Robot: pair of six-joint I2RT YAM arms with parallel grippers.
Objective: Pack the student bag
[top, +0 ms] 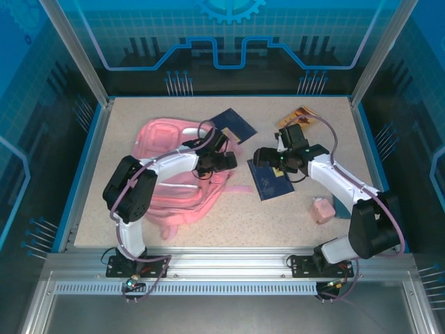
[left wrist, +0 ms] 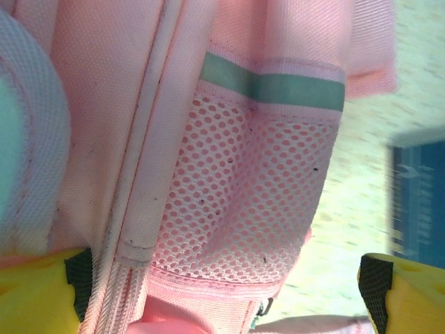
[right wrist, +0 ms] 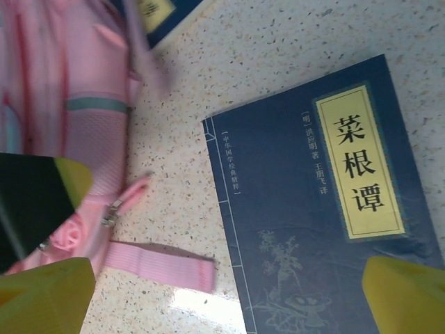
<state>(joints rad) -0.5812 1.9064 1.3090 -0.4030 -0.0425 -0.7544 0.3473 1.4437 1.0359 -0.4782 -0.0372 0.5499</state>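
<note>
Packing looks barely begun: left end effector [top: 226, 161] and right end effector [top: 265, 157] spread empty, dark blue paperback book [top: 270, 182] lying three o'clock of soft pink fabric backpack [top: 163, 139].

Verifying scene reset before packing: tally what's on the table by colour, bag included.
Pink: 2, the backpack and a small pink object
Dark blue: 2, the far booklet and the near booklet
Orange-yellow: 1, a flat item
Teal: 1, a teal item, partly hidden
Total: 6
</note>
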